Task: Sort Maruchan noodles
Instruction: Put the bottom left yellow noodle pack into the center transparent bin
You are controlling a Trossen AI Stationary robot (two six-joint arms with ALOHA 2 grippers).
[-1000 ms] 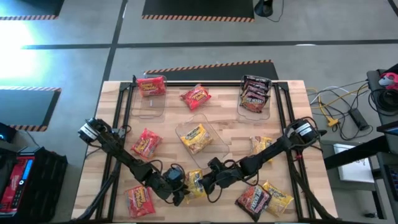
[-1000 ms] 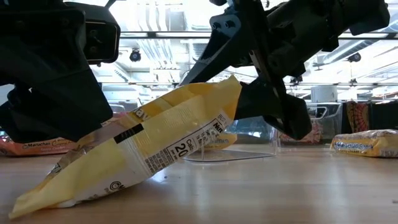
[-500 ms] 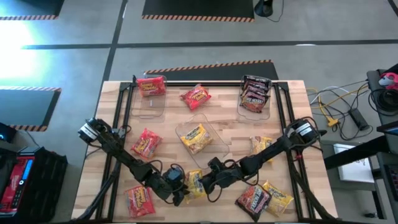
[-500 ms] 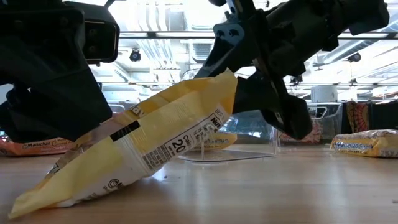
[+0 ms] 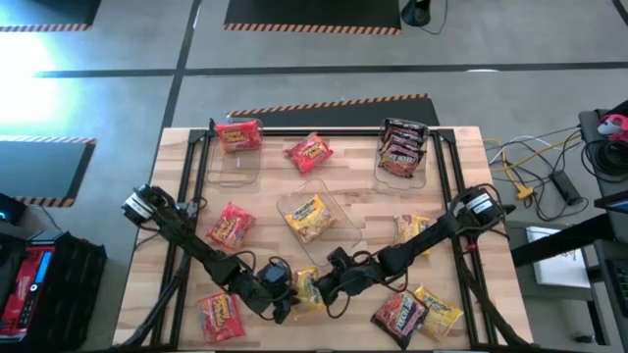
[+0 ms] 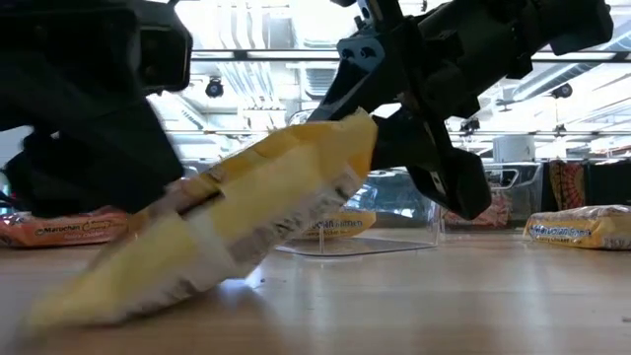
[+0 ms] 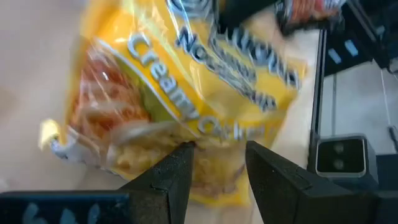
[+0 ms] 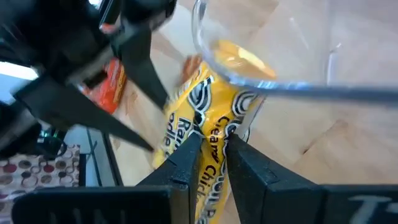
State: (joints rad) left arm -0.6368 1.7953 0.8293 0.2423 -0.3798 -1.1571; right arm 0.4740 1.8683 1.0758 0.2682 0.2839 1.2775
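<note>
While both arms meet at the near edge of your counter (image 5: pixel 461 176), a yellow packet (image 5: pixel 309 290) sits between them. Your right gripper (image 8: pixel 208 146) has its jaws pinched narrow on one end of that packet and holds that end up. In the low view the packet (image 6: pixel 237 222) slopes from that raised end to a corner resting on the wood. Your left gripper (image 7: pixel 217 155) is at the packet's other side, jaws a little apart with the wrapper lying between and just past the fingers (image 7: pixel 171 171); you cannot tell whether they grip it.

A clear bin (image 5: pixel 316 218) at the counter's middle holds one yellow packet. A bin at the far left (image 5: pixel 235 147) holds a red packet (image 5: pixel 238 134), and a bin at the far right (image 5: pixel 400 149) holds dark packets (image 5: pixel 401 145). Loose on the wood lie a red packet (image 5: pixel 309 152) between the far bins, another red one (image 5: pixel 232 225) left of centre, a third (image 5: pixel 221 316) at the near left corner, a yellow one (image 5: pixel 412 227) to the right, and a dark one (image 5: pixel 398 313) beside a yellow one (image 5: pixel 438 306) at the near right.
</note>
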